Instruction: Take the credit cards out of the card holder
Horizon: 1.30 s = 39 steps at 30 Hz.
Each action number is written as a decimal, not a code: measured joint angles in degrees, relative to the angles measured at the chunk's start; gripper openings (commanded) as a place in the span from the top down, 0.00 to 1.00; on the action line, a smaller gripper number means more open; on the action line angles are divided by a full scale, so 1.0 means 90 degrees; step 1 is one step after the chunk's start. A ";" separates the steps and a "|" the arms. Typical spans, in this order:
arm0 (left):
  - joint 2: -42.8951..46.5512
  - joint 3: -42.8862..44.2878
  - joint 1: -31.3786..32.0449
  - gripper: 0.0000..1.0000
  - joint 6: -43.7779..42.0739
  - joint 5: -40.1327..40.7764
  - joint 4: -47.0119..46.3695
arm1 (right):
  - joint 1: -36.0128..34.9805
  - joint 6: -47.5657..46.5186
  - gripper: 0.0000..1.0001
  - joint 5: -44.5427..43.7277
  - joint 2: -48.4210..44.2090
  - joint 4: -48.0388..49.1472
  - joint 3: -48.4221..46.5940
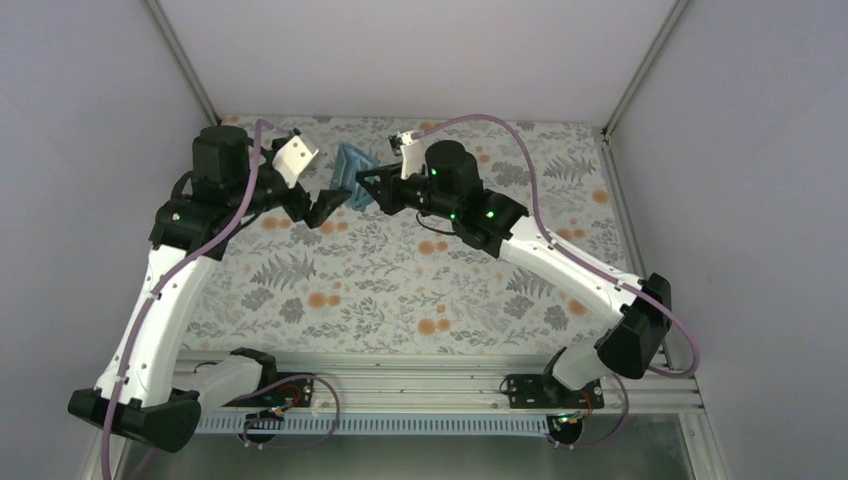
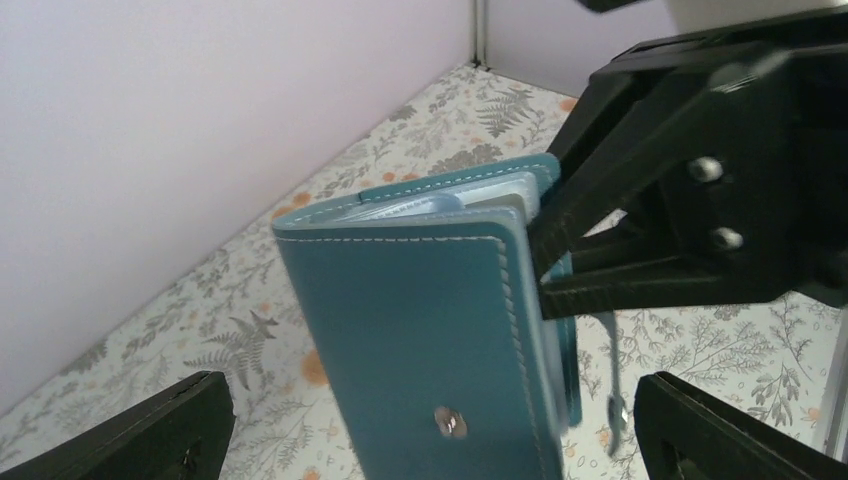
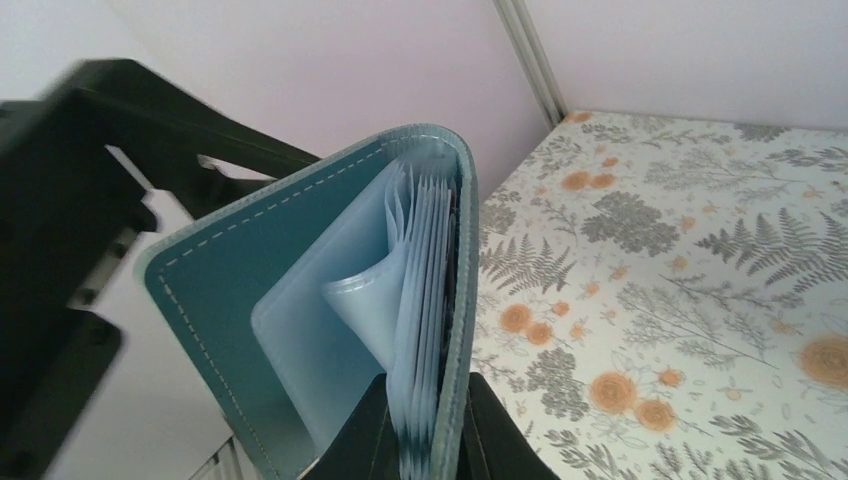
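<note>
Card holder (image 1: 352, 172) up off the desk, over the far left part of the flowered cloth (image 1: 400, 290) — about 11 o'clock in the top view. Pinched by the right gripper (image 3: 428, 445), jaws clamped on one edge, reaching in from 4 o'clock; pale blue sleeves fanned toward that wrist camera. Left gripper (image 2: 432, 410) at 8 o'clock of the holder, jaws spread wide, gripping nothing.

From the left wrist: teal cover with its snap face-on, hanging squarely between the two open jaws at 7 and 5 o'clock, touching neither. Long axis about 12–6, top leaning slightly to 11. Sleeve edges peeking out along the top, at 12 o'clock, between the covers.

No credit cards made out for certain — presumably inside the sleeves; just a dark sliver among them from the right wrist.

Judging the next move: left the free arm and the nearer one, but facing the closed cover, not the sleeves. Probably needs coming round to the fanned side before closing on a card edge. Closing here: cover only.
</note>
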State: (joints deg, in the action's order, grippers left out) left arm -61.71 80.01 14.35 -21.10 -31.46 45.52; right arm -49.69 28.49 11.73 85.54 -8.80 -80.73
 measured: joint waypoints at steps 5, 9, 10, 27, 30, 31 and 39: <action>-0.0282 0.0019 0.0138 0.00 0.0129 0.0087 -0.0051 | -0.0170 0.0090 0.96 -0.0029 0.0051 0.0039 -0.0279; -0.0325 -0.0002 0.0187 0.00 0.0107 0.0342 -0.0049 | -0.0194 0.0163 0.96 0.0051 0.0051 0.0097 -0.0342; -0.0325 -0.0002 0.0187 0.00 0.0109 0.0391 -0.0051 | -0.0194 0.0165 0.96 0.0058 0.0051 0.0104 -0.0342; -0.0056 0.0165 0.0160 0.74 0.0066 0.0083 0.0248 | -0.0070 -0.0493 0.96 0.0964 -0.0109 0.0172 -0.0330; -0.0012 0.0206 0.0129 0.81 0.0078 -0.0010 0.0238 | -0.0041 -0.0534 0.96 0.1120 -0.0189 0.0155 -0.0330; 0.0002 0.0209 0.0126 0.85 0.0083 -0.0029 0.0236 | -0.0041 -0.0539 0.96 0.1156 -0.0206 0.0153 -0.0330; -0.0010 0.0231 0.0117 0.98 0.0107 -0.0211 0.0265 | -0.0012 -0.0733 0.58 0.1379 -0.0219 0.0141 -0.0330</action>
State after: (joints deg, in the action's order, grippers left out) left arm -61.80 82.08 15.40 -20.14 -33.36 47.90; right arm -49.80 21.89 24.14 83.57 -7.53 -83.70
